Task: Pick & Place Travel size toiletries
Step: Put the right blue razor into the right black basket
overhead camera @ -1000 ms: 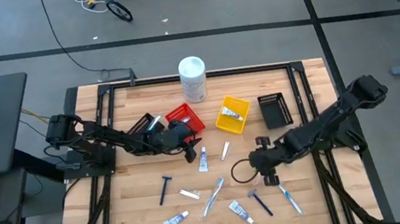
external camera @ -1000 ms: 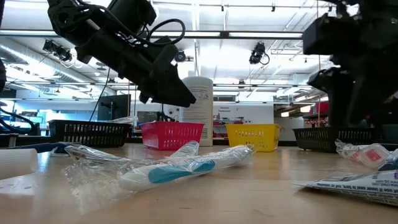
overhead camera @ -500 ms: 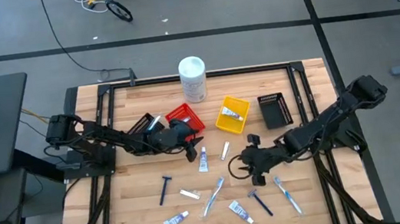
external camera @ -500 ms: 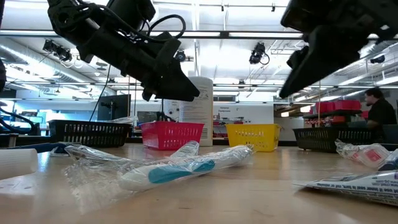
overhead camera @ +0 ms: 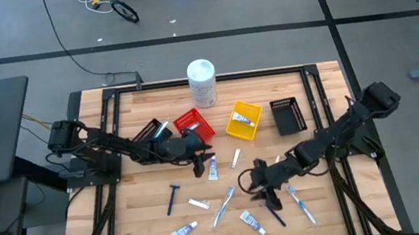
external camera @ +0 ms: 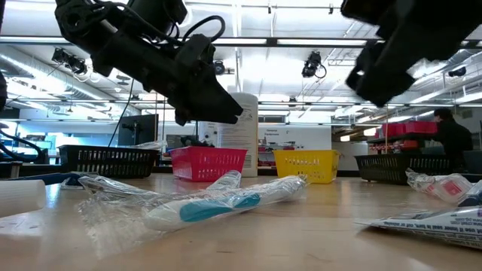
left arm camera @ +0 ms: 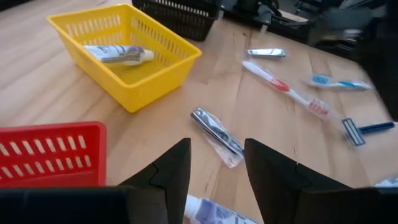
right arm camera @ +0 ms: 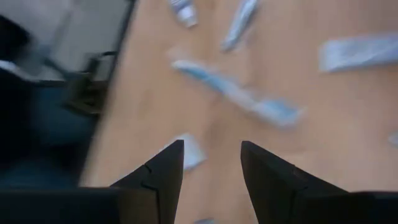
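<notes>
The right gripper (overhead camera: 261,186) has its 2 fingers apart with nothing between them. In the last second it has slid along the table, away from the black basket (overhead camera: 287,115) and toward the loose things in the middle. It now hangs over the dark blue razor (overhead camera: 271,211) and sits near the blue and white toothbrush (overhead camera: 223,206). Its own camera shows the toothbrush (right arm camera: 239,93) on the wood ahead of the fingers. So I think this arm is going for its next pick, but it holds nothing yet.

The left gripper (overhead camera: 199,161) has its fingers apart too, and empty. It has only tipped a little. It sits just beside the red basket (overhead camera: 193,125), right over a small white tube (overhead camera: 212,167). Past its fingers lies a silvery nail clipper (left arm camera: 216,129) on the wood.

1 tube (left arm camera: 118,55) already lies in the yellow basket (overhead camera: 243,121). The other small things are spread on the table (overhead camera: 141,212) on the side of the yellow basket away from the tall white can (overhead camera: 202,82): a 2nd razor (overhead camera: 173,197), more tubes, and a red toothbrush (left arm camera: 286,89). Most of the job is still left.
</notes>
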